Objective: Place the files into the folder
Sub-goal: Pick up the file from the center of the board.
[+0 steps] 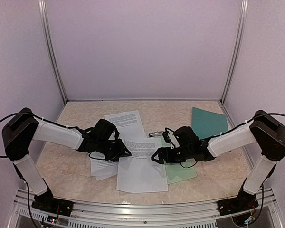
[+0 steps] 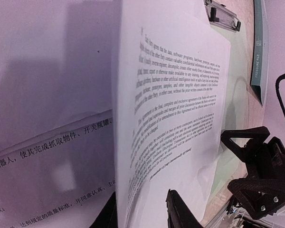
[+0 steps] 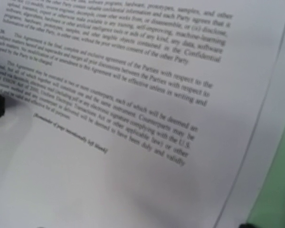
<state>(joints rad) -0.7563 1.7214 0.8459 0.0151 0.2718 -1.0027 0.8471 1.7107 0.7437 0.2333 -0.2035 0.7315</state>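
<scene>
Several white printed files lie overlapping at mid-table; the top sheet (image 1: 143, 147) sits between the two grippers. My left gripper (image 1: 125, 152) is at its left edge. In the left wrist view that sheet (image 2: 175, 109) curls up, its edge standing between the parted fingers of the left gripper (image 2: 142, 205). My right gripper (image 1: 156, 156) hovers over the sheet's right side, and the left wrist view shows the right gripper (image 2: 238, 160) with jaws wide and nothing in them. The right wrist view is filled by the sheet (image 3: 133, 118). The dark teal folder (image 1: 208, 122) lies flat at the back right.
A pale mint clipboard (image 1: 181, 172) lies under the sheets at right, its metal clip (image 1: 156, 133) behind them. More sheets lie at the back (image 1: 126, 119), front (image 1: 140, 175) and left (image 1: 102, 167). Booth walls enclose the table.
</scene>
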